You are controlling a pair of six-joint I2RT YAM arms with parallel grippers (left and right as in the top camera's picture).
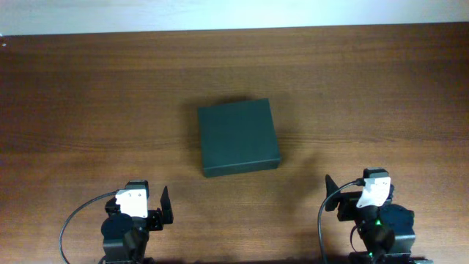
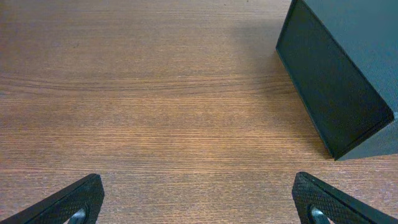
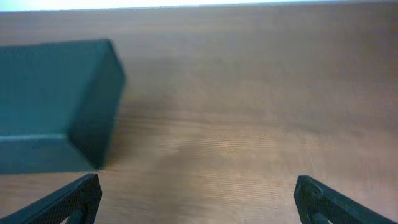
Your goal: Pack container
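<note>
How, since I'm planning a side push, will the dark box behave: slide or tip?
The container looks low and broad, so it would likely slide, not tip. Crisp edges and flat walls suggest stiff board. Its matte finish probably resists slipping.

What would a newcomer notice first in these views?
A dark green box, lid shut, sits in the middle of the wooden table. The left arm and right arm sit at the near edge, one on each side of it, jaws open and holding nothing.
</note>
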